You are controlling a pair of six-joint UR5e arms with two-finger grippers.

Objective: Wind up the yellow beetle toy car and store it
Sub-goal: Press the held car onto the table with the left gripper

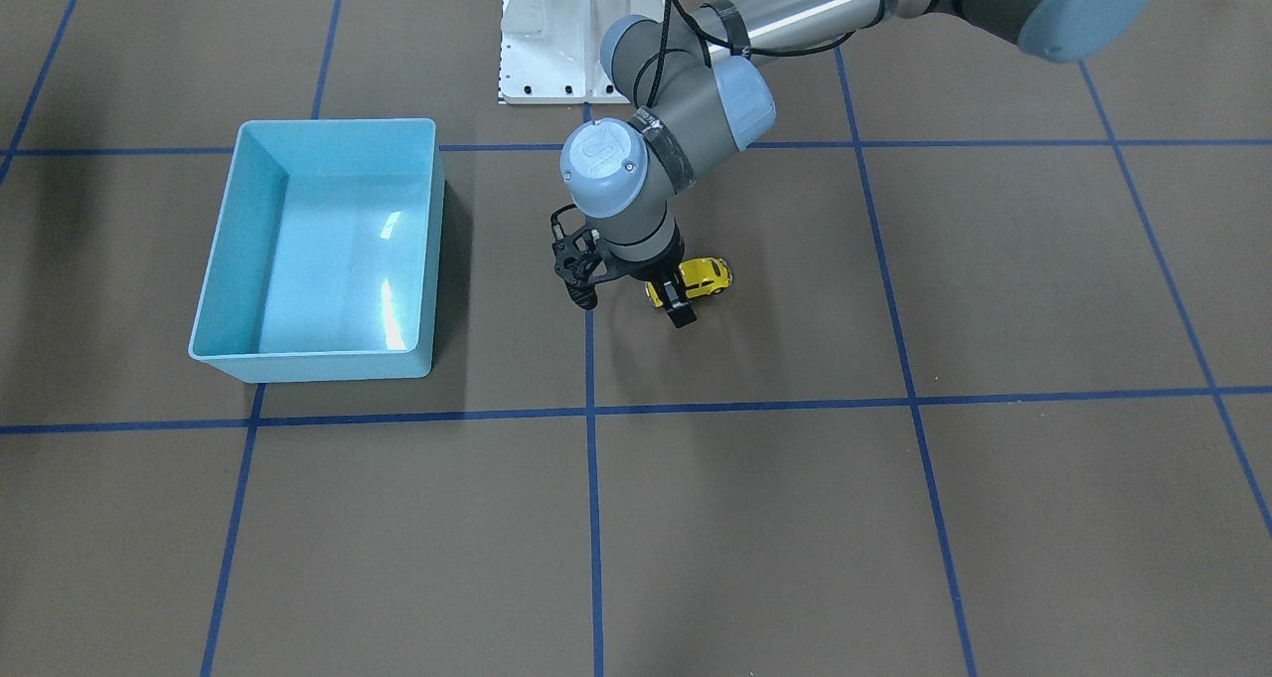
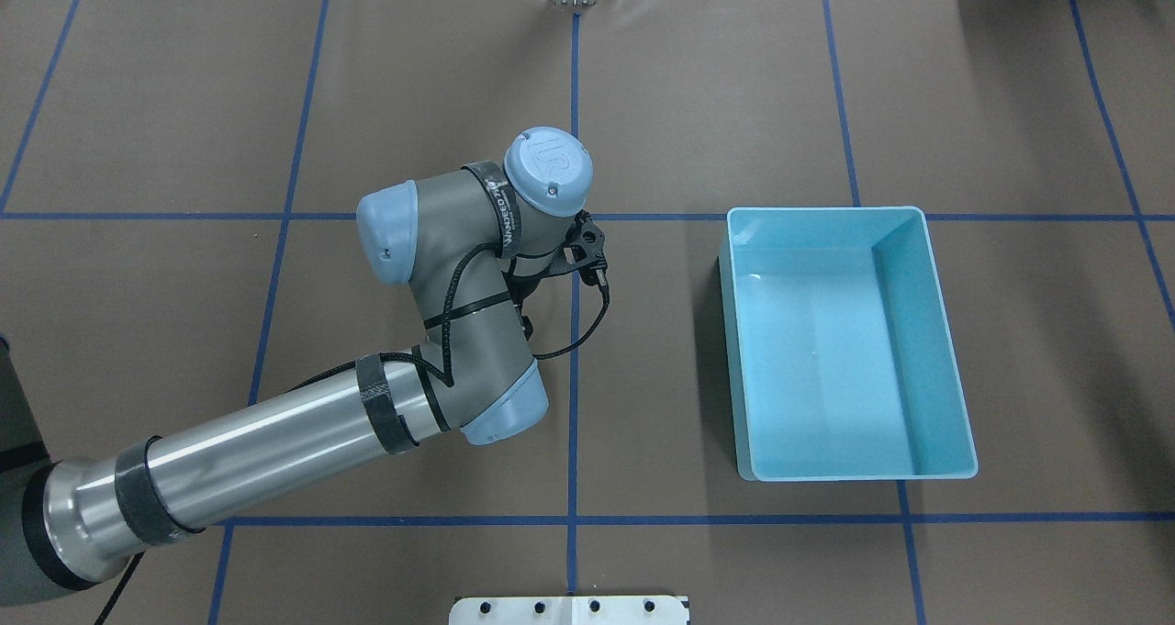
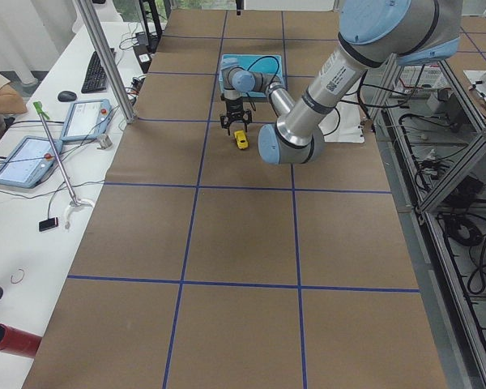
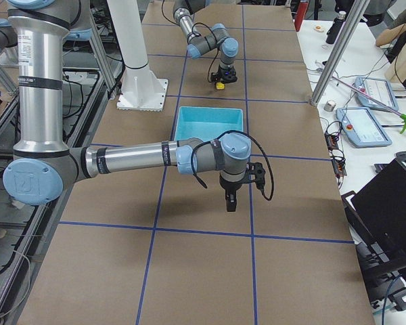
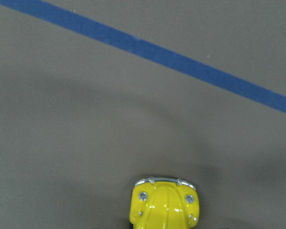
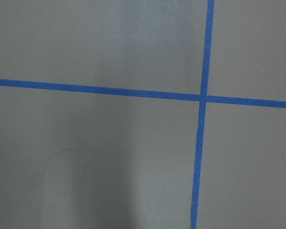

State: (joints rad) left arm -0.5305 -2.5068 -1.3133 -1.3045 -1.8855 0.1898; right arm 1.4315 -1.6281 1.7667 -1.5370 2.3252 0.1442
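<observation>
Yellow beetle toy car [image 1: 708, 275] on brown table [image 1: 894, 518], under my L gripper [image 1: 671, 297].
Blue tape lines [image 1: 755, 406] on it; tablets [image 3: 28, 160] on a side desk [image 3: 24, 235]. Car lies across the table, two-light end toward the light blue bin [image 1: 229, 289], well apart. L gripper is open, not squeezing it; can't tell if R gripper [image 4: 230, 202] is open.

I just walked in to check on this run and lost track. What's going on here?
The left gripper is down over the yellow beetle toy car, which sits on the table near its middle. One finger shows against the car's side, but the gripper is open and the car isn't clamped. The light blue bin stands empty off to one side, so the car isn't stored yet. The right gripper hangs over bare table beyond the bin.
</observation>
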